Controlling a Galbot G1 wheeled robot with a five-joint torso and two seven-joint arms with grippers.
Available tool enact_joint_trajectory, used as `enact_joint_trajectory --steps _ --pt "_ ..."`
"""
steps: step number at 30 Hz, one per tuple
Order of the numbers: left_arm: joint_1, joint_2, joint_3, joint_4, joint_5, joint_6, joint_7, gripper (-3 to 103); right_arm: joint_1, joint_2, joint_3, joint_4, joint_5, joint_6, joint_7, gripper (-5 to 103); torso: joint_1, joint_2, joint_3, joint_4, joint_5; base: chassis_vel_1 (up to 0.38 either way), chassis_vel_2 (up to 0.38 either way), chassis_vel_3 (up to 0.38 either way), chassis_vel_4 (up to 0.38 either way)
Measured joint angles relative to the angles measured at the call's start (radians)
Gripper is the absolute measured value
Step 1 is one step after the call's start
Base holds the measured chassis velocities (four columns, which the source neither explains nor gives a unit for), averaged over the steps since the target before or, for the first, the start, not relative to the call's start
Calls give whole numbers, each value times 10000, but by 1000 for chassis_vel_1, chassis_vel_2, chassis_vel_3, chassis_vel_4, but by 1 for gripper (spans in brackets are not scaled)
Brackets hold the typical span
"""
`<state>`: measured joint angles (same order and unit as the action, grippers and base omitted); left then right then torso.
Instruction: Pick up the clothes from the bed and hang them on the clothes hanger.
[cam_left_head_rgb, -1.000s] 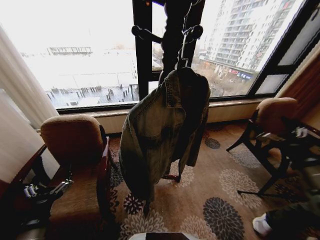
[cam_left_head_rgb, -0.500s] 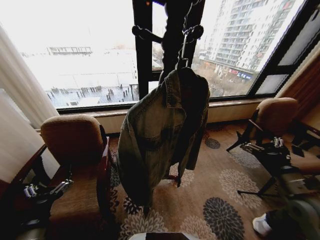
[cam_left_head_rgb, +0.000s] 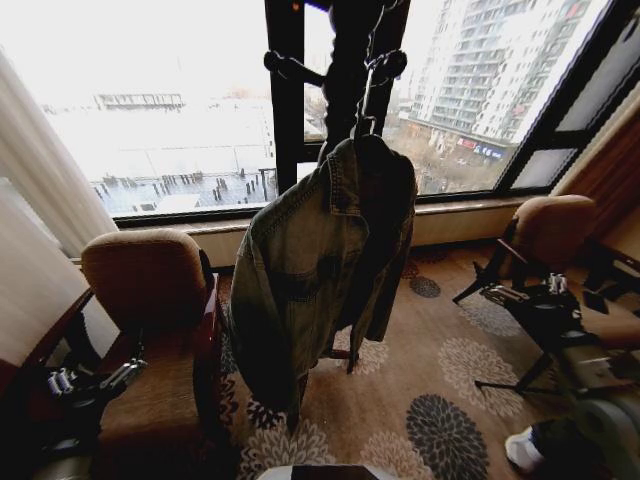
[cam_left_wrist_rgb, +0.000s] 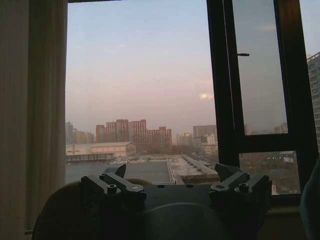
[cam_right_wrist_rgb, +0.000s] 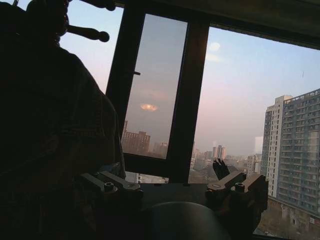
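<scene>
The clothes, a light-blue denim jacket (cam_left_head_rgb: 315, 265), hang on the clothes hanger, whose silver hook (cam_left_head_rgb: 366, 98) sits over a peg of a dark coat stand (cam_left_head_rgb: 345, 60) in front of the window. The jacket covers the hanger's black frame. In the right wrist view the jacket (cam_right_wrist_rgb: 50, 125) is a dark mass close beside my right gripper (cam_right_wrist_rgb: 167, 172), which is open and empty. In the head view that gripper (cam_left_head_rgb: 522, 294) is low and to the right of the jacket. My left gripper (cam_left_head_rgb: 95, 380) is parked low at the left, open (cam_left_wrist_rgb: 172, 172), facing the window. The bed is out of view.
A brown armchair (cam_left_head_rgb: 150, 290) stands just left of the jacket, and another (cam_left_head_rgb: 552, 225) is at the right by the window sill (cam_left_head_rgb: 460, 215). A curtain (cam_left_head_rgb: 40, 200) hangs at the left. Patterned carpet (cam_left_head_rgb: 420, 390) lies open below the jacket.
My right arm has come in from the far right edge, with its gripper now lower and nearer the jacket. The jacket's hem has swung slightly left. The left arm is unmoved.
</scene>
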<state>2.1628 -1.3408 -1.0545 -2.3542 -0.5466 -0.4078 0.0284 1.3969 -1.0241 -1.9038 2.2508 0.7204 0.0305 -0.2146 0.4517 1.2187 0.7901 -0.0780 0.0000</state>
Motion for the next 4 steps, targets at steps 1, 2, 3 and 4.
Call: enact_joint_trajectory --steps 1,2,3,4 --pt "0 0 0 0 0 0 0 100 0 1 3 0 2 0 1 100 0 1 0 0 0 0 0 0 0" --pt "0 0 -1 0 0 0 0 100 0 4 4 0 4 0 2 100 0 0 0 0 0 0 0 0 0" --pt "0 0 0 0 0 0 0 100 -1 6 6 2 6 -1 3 100 0 0 0 0 0 0 0 0 0" --pt "0 0 -1 0 0 0 0 100 -1 8 8 2 7 -1 4 100 0 0 0 0 0 0 0 0 0"
